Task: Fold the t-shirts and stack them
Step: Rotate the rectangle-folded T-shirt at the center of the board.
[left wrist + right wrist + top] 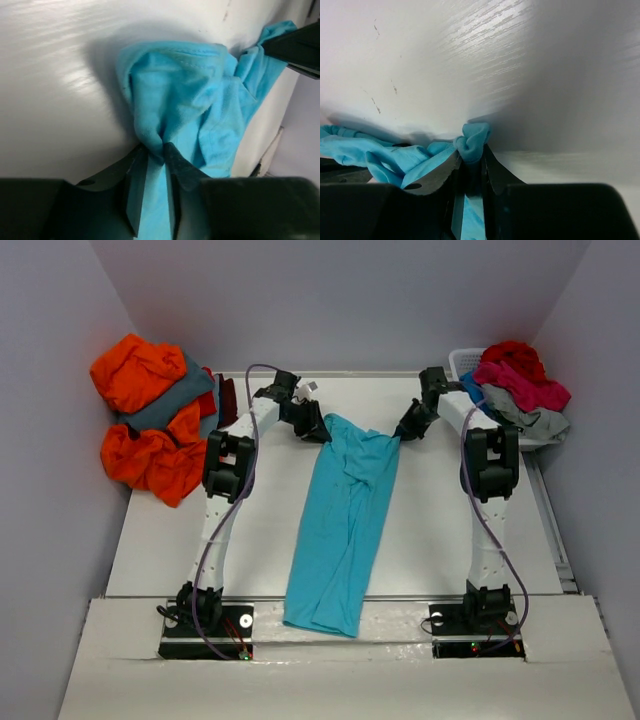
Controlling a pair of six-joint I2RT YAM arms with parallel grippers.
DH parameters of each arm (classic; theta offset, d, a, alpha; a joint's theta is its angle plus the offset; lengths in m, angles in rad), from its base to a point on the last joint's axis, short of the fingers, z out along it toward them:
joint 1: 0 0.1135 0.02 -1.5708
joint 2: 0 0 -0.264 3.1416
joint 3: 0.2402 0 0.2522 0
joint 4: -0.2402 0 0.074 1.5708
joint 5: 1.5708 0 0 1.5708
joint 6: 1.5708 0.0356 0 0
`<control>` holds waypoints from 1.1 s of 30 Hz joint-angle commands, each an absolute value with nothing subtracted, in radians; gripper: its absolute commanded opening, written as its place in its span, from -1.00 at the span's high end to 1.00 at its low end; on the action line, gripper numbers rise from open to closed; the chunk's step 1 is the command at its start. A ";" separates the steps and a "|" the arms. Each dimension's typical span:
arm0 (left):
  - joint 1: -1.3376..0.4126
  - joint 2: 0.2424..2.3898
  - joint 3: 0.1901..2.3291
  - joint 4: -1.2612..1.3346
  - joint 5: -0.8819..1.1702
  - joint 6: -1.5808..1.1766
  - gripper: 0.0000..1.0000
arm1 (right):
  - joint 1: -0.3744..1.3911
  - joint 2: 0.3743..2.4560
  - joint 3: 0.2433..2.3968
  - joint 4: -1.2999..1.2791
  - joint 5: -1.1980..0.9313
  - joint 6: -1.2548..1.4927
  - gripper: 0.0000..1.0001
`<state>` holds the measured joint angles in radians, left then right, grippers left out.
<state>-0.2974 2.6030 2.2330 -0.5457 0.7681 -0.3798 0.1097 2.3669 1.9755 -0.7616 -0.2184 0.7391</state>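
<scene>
Main worry right now: both pinches look pretty shallow. My left fingers (136, 190) are clamped on a bunched fold of the turquoise t-shirt (185, 100). There's only a thin twist of cloth between the tips, so if I lift or pull too quick I reckon it slides straight out. Same deal on the other side: my right fingers (440, 175) are nearly shut on a little knot of fabric poking out past the tips. If 1 side lets go and the other doesn't, the shirt swings, crumples, and I've got a mess to flatten.

Other thing: the cloth between my 2 grips is wadded up rather than stretched, so I can't tell if I've got matching corners or just random folds. Pulling apart could twist it instead of spreading it.

Further out, the shirt runs as a long narrow strip down the middle of the desk (450, 530), reaching the front edge between my bases, so a hard tug might drag it crooked. Orange and grey shirts (150, 430) are heaped far left. Red, pink and grey ones (520, 385) sit piled on the white basket (462, 362) far right.
</scene>
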 commanded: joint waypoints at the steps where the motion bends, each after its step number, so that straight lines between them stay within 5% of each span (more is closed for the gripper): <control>1: -0.272 2.591 2.195 -0.601 0.507 -0.354 0.41 | 0.107 2.408 2.057 -0.839 -0.206 0.664 0.59; 22: -0.262 2.545 2.218 -0.571 0.321 -0.385 0.71 | 0.117 2.684 2.560 -0.933 -0.468 0.523 0.54; 33: -0.244 2.467 2.168 -0.571 0.177 -0.411 0.79 | 0.117 2.694 2.585 -0.818 -0.586 0.497 0.51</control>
